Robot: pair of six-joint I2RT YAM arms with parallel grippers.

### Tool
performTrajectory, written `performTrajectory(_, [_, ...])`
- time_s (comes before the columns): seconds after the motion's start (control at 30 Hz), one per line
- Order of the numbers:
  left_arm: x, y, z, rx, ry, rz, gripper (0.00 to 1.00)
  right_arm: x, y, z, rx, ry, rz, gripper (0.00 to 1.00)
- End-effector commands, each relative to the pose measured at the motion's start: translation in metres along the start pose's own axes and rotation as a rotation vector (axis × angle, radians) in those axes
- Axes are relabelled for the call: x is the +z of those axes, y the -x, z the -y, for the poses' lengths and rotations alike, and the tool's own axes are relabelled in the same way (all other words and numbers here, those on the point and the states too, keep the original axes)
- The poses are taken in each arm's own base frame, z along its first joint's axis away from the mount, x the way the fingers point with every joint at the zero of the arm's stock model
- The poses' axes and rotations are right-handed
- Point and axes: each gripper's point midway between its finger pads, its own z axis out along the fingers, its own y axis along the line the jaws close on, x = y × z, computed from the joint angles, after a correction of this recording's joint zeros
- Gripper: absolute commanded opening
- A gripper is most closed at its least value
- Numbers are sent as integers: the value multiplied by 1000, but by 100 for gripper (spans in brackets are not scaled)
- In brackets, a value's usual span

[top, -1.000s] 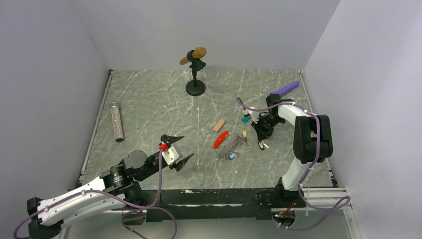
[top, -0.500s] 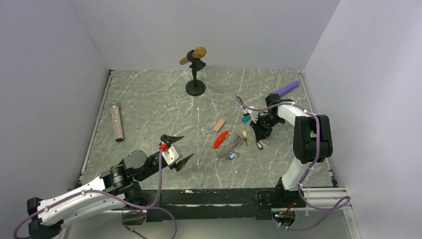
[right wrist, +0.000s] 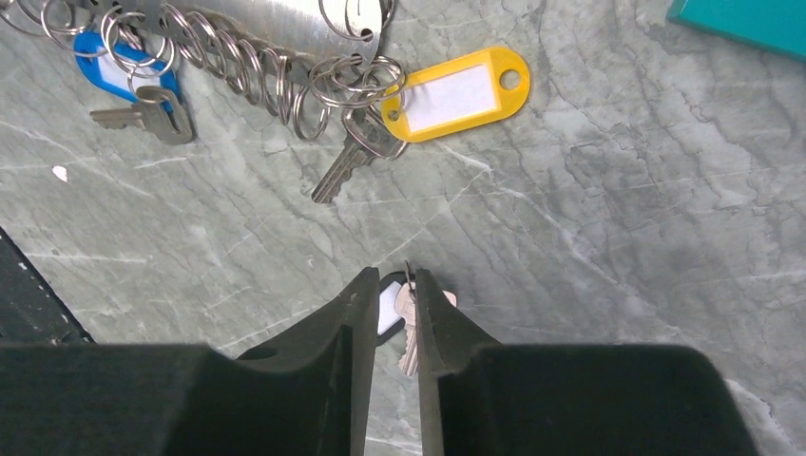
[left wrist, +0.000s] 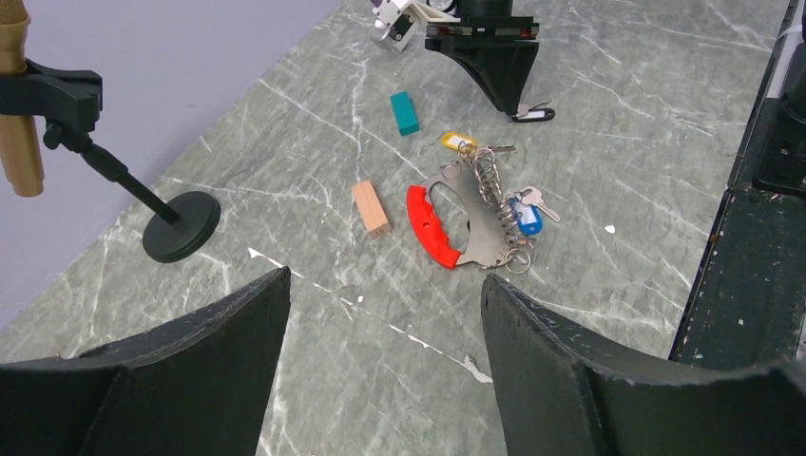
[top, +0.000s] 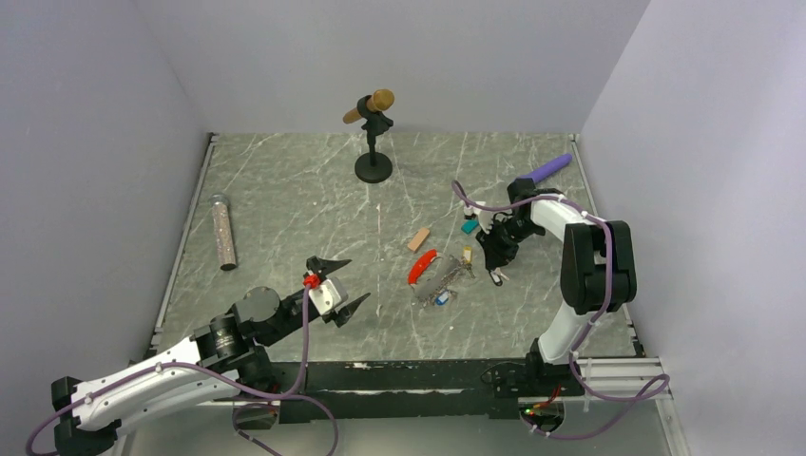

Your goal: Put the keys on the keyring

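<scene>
Top external view: the grey marbled table (top: 285,209) is seen with both arms reaching over it from the near edge. The left gripper (top: 354,281) is held above the near left part of the table with its jaws spread wide and nothing between them. The right gripper (top: 493,266) is pointed down at the table just right of the keyring (top: 437,275). A microphone stand (top: 373,142) is set at the far middle and a glittery tube (top: 222,231) is laid near the left edge. The keyring is spread flat at the table's centre right: a red clip (left wrist: 430,228), a chain of silvery rings, a yellow tag (right wrist: 454,93) and a blue tag (right wrist: 109,66). A tan block (left wrist: 371,206) is placed just beside the clip, and a teal block (left wrist: 405,112) further off. A key (right wrist: 404,318) with a black tag is seen on the table under the right fingertips, apart from the keyring. These jaws are parted by a narrow slit, with the key's ring standing in it; contact with the pads cannot be told.
</scene>
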Motion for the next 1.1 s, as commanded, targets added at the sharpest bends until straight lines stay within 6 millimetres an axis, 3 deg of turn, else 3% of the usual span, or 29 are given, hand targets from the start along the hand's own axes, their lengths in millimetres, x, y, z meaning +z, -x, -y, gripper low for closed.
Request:
performTrajectory(0.0, [-3,14,-9,-10,35,36,77,-19,26,-1,-18,-22,80,27])
performTrajectory(0.4, [-5,16,-10,-35,46,65,79,-36,43,5,23,-39,176,34])
performTrajectory(0.67, [1,15,-1,-135,31,107,83,-53,61,-7,25,-13,291,35])
performTrajectory(0.87, [17,4,3,-356,65,68,99,-89,85,-30,14,30,495,37])
performTrajectory(1.07, [48,-22,0,-611,54,-107,99,-123,94,-55,21,84,713,45])
